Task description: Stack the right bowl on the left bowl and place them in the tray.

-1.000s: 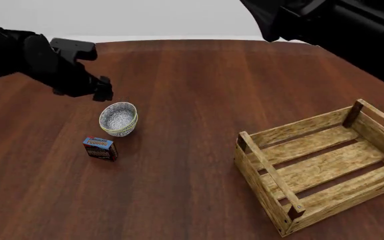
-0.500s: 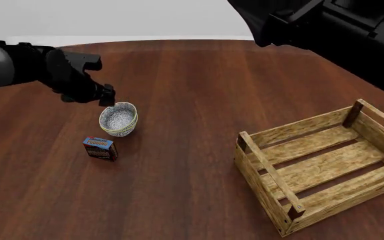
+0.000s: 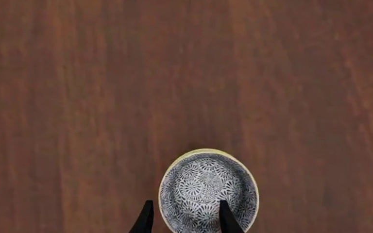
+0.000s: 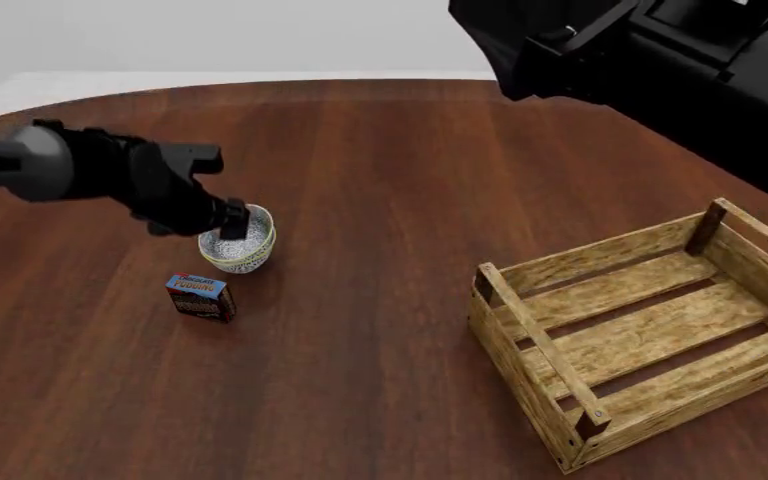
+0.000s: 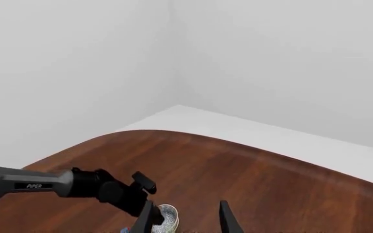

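Bowls appear as one stacked shape [image 4: 239, 243] on the wooden surface [image 4: 384, 380], just behind a small blue-brown box [image 4: 201, 297] and well apart from the tray [image 4: 651, 330] at the right. Whether both bowls sit nested there cannot be told. The left hand [image 4: 231, 219] is still above the bowl, fingers [image 3: 228, 218] spread. The right hand [image 5: 185, 218] hangs high, spread.

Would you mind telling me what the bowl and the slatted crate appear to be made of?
The bowl looks like glazed ceramic: a fine grey-white printed pattern inside, with a thin yellowish rim. The crate looks like unfinished light wood: visible grain on the slats, with darker corner posts. Being simulator renders, both are only appearances.
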